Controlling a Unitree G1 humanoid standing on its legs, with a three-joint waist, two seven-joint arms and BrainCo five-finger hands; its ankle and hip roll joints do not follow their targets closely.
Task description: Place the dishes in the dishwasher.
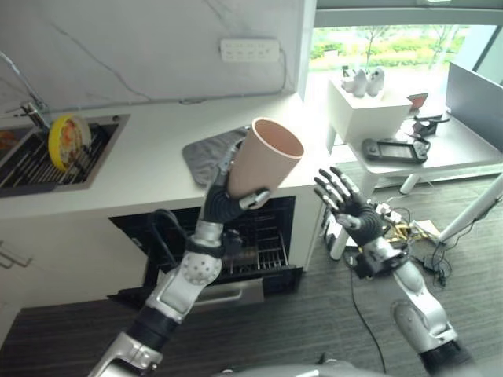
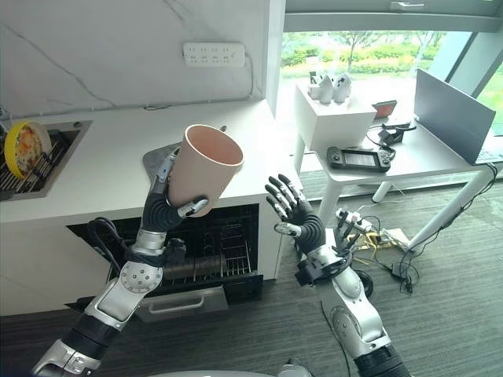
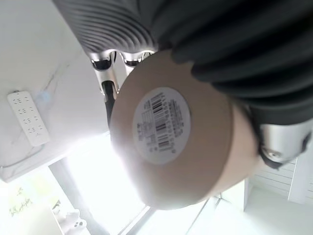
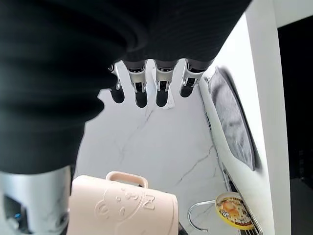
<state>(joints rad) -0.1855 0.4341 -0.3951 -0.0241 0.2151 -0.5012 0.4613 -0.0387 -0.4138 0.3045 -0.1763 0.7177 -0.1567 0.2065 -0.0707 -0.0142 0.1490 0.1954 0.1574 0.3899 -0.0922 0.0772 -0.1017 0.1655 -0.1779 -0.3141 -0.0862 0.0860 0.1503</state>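
The pale pink cup [image 1: 266, 159] is held up in the air in front of the worktop [image 1: 149, 169], mouth tilted up and toward the robot's right, its base gripped by the left hand [image 1: 224, 200], whose fingers and thumb curl round the lower wall; the left wrist view shows the cup's flat bottom with a round barcode sticker [image 3: 160, 123] on it, and the right wrist view shows a small handle on its side. The cup hangs above the front edge of the worktop, just over the open dishwasher [image 1: 259, 239] beneath it, whose wire rack [image 1: 267, 247] is visible in the dark opening, with the door [image 1: 220, 292] dropped forward near the floor. To the cup's right, apart from it, the right hand [image 2: 295, 212] is raised with its fingers spread and straight, holding nothing, with open air around it. On the worktop behind the cup lies a grey drying mat [image 1: 211, 153] near the front edge. Well to the left the sink [image 1: 102, 153] is sunk into the worktop, and a yellow patterned plate [image 1: 67, 140] stands on edge in its rack. A white power strip [image 1: 250, 50] is fixed on the marble wall. To the right stands a white side table [image 1: 440, 149] carrying a dark game controller [image 1: 394, 149].
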